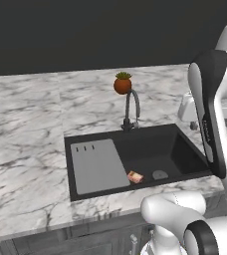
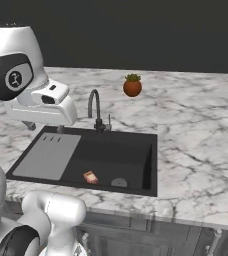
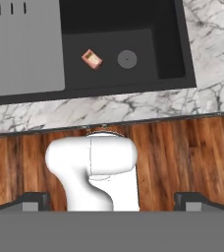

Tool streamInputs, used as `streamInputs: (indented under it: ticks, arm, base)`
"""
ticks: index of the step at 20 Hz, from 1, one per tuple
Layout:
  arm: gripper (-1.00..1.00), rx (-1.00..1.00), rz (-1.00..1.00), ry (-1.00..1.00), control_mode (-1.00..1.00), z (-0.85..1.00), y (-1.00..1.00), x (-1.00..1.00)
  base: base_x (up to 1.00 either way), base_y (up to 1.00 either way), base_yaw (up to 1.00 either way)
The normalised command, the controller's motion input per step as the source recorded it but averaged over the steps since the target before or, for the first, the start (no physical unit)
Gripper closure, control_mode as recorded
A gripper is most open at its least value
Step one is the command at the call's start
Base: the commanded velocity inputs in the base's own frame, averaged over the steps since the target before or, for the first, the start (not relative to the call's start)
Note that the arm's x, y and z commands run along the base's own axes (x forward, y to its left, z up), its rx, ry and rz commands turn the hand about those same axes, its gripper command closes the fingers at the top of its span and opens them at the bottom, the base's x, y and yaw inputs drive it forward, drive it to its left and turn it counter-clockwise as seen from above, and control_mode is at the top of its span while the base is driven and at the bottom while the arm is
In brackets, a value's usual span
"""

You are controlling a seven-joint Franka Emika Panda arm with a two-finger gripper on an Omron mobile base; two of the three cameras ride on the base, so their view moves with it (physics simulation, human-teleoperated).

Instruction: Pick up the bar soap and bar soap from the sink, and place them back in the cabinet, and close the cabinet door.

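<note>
1. The fingers (image 3: 112, 201) show as two dark tips at the bottom corners of the hand view, one far left (image 3: 33, 201) and one far right, set wide apart with nothing between them.
2. They hang high over the front edge of the desk (image 1: 26, 149), looking straight down on the sink (image 3: 170, 54) and the wooden floor (image 3: 192, 152) in front of it.
3. One bar soap (image 3: 92, 59) lies flat on the black basin floor, just beside the round drain (image 3: 126, 59) and close to the edge of the drainboard (image 3: 25, 49). It touches neither. The same bar soap (image 1: 135, 177) shows in the left base view and (image 2: 90, 177) in the right base view.
4. I can make out only this one bar.
5. The light grey ribbed drainboard (image 1: 98, 167) fills the left part of the sink; three short slots mark its far end.
6. The dark curved faucet (image 1: 131, 112) stands upright at the back rim of the sink.
7. A round orange potted plant (image 1: 122, 83) sits on the desk behind the faucet, apart from it.
8. The desk is white-grey veined marble and runs wide to both sides of the sink.
9. Behind it rises a plain dark wall (image 2: 136, 30).
10. The floor is reddish-brown plank wood.
</note>
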Motion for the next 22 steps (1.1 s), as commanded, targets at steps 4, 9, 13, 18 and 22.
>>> streamInputs:
  ticks: [4,9,13,18,22]
  arm:
    - [-1.0,0.0,0.0,0.0,1.0,0.0,0.0,0.0]
    - [-1.0,0.0,0.0,0.0,-1.0,-0.02,0.0,0.43]
    - [-1.0,0.0,0.0,0.0,-1.0,-0.13,0.0,0.62]
    - [-1.0,0.0,0.02,0.0,-1.0,-0.25,0.0,0.3]
    - [-1.0,0.0,0.03,-0.06,-1.0,-0.32,0.0,0.12]
  base:
    - [0.46,0.0,0.0]
    - [0.08,0.0,0.0]
    - [0.0,0.0,0.0]
    - [0.0,0.0,0.0]
    - [0.0,0.0,0.0]
